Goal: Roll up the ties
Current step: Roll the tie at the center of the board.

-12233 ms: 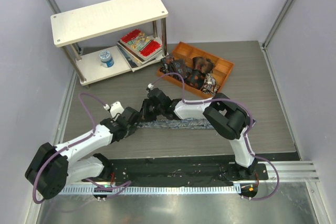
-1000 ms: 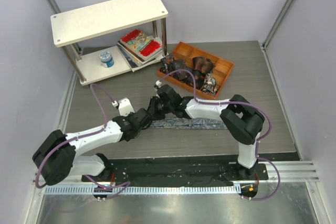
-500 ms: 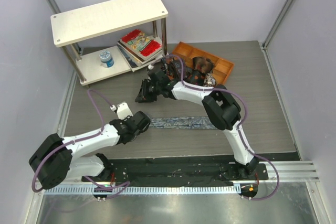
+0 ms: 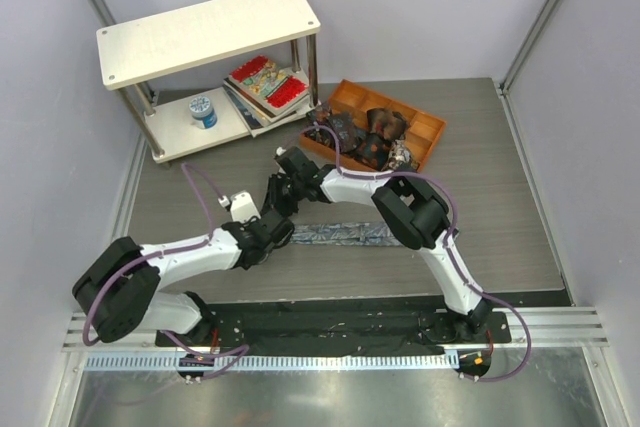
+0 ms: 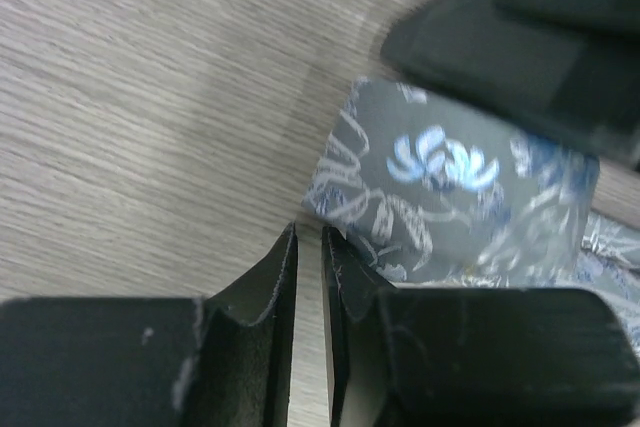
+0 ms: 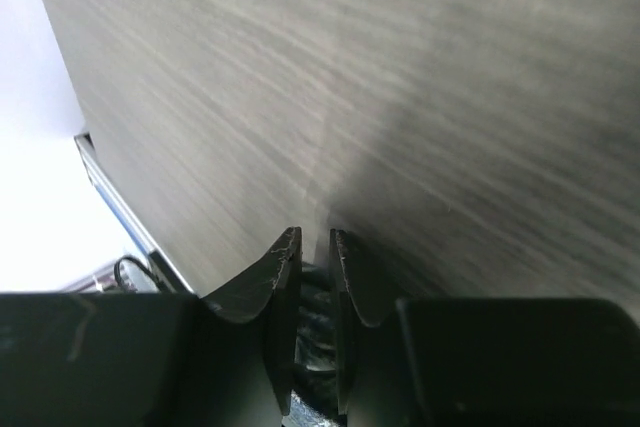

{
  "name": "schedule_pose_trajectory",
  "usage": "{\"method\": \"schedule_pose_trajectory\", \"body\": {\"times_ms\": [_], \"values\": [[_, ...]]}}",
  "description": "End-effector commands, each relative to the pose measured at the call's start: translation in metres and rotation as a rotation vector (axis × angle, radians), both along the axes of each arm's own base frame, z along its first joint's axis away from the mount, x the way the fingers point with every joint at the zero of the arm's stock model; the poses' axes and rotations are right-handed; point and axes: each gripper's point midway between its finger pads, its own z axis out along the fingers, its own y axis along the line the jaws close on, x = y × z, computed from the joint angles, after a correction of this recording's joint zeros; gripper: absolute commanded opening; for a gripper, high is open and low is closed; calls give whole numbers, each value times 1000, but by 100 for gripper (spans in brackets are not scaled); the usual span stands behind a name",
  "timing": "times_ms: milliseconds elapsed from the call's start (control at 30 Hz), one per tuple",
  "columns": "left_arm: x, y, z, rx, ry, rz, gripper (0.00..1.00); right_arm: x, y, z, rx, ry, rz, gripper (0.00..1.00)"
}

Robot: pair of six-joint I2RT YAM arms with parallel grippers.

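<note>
Now my left jaws are resting closed to a slit, gripping nothing, their tips right at a corner of the rolled end of the tie (image 5: 450, 197). My right jaws are hanging slightly open, just over the roll's far side. The unrolled length is lying flat along the surface (image 4: 500, 207), stretching rightward.

A grey-blue tie (image 4: 345, 235) lies flat, running left to right, on the table (image 4: 500, 207). The left gripper (image 4: 273, 238) is at the tie's left end, with the right gripper (image 4: 278, 203) just behind that end. Farther behind the tie is an orange tray (image 4: 422, 130) of dark rolled ties (image 4: 372, 145), and behind-left a shelf (image 4: 210, 32) with books (image 4: 265, 82).
</note>
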Motion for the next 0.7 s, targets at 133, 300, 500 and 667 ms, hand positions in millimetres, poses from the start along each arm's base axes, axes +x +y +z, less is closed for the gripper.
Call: {"method": "schedule_pose_trajectory", "body": {"times_ms": [133,300,500,667], "values": [[19,13,15,43,-71,56,15,-19,-6,31,57,-11,21,22],[23,18,10,55,-54,73,15,-21,-8,36,67,-14,20,22],[27,14,5,69,-37,77,15,-18,-9,39,68,-27,14,22],[27,12,5,59,-32,77,15,9,-22,59,71,-89,-41,28]]}}
